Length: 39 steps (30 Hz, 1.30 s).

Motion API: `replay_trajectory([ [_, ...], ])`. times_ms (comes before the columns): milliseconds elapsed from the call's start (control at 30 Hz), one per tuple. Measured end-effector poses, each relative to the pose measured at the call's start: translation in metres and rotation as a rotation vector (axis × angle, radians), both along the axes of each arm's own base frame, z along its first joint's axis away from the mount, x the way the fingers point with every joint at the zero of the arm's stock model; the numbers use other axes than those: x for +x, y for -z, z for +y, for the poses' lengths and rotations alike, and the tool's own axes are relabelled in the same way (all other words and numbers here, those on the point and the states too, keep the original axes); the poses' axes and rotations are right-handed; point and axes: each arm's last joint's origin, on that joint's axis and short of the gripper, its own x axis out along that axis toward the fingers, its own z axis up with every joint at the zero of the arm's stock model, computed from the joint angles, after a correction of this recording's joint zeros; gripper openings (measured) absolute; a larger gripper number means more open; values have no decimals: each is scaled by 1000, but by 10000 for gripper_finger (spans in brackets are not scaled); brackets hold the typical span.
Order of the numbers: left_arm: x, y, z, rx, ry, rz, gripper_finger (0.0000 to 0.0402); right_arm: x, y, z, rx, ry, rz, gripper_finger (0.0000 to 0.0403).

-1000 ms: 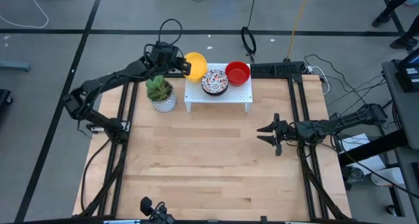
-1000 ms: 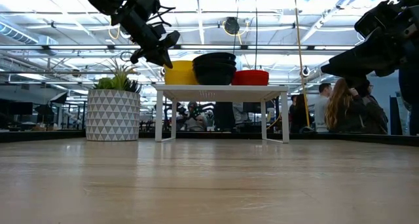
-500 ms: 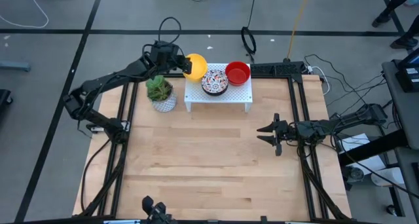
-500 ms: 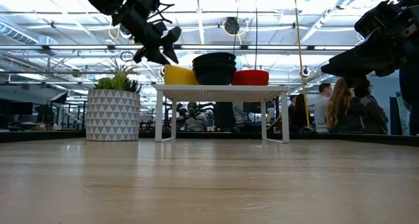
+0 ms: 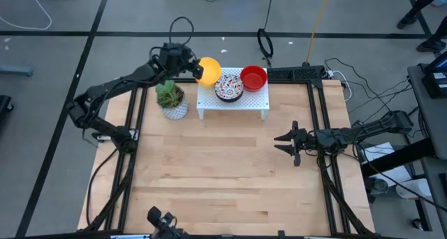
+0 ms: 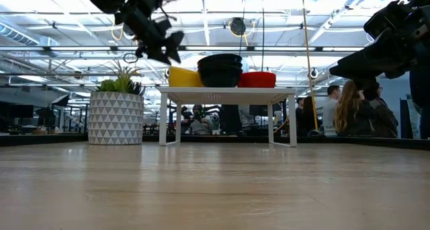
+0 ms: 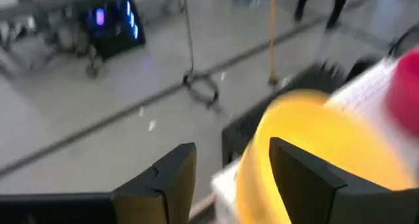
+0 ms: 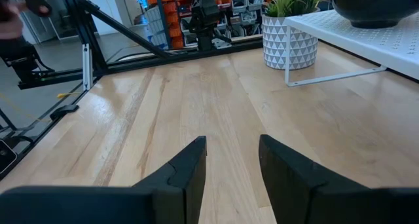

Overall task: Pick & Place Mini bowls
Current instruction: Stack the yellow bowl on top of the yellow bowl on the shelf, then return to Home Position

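Observation:
Three mini bowls stand by their bases on the white perforated rack: a yellow bowl at its far left corner, a patterned bowl in the middle and a red bowl on the right. My left gripper is open just left of and above the yellow bowl. In the left wrist view the yellow bowl's rim shows between the spread fingers, and in the low view the fingers stand clear above it. My right gripper waits open over the table's right side.
A green plant in a white patterned pot stands on the table just left of the rack, below my left arm. The wooden table spreads out in front of the rack. People stand in the room behind the table.
My left gripper has opened and let go of the yellow bowl. The yellow bowl has settled lower onto the rack's far left corner.

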Motion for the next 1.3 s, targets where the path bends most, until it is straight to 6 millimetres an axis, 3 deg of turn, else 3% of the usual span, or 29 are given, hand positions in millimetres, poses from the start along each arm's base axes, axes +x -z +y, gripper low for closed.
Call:
replay_trajectory([
  [267, 2, 20, 5, -107, -3, 55, 198, 0, 0, 0, 0, 0, 0, 128],
  [467, 8, 11, 4, -109, 136, -70, 198, 0, 0, 0, 0, 0, 0, 128],
  [833, 3, -5, -1, -58, 164, -120, 198, 0, 0, 0, 0, 0, 0, 128],
  [1067, -34, -42, -33, -38, 169, -130, 198, 0, 0, 0, 0, 0, 0, 128],
  [1300, -79, -71, -95, -39, 257, -116, 198, 0, 0, 0, 0, 0, 0, 128],
])
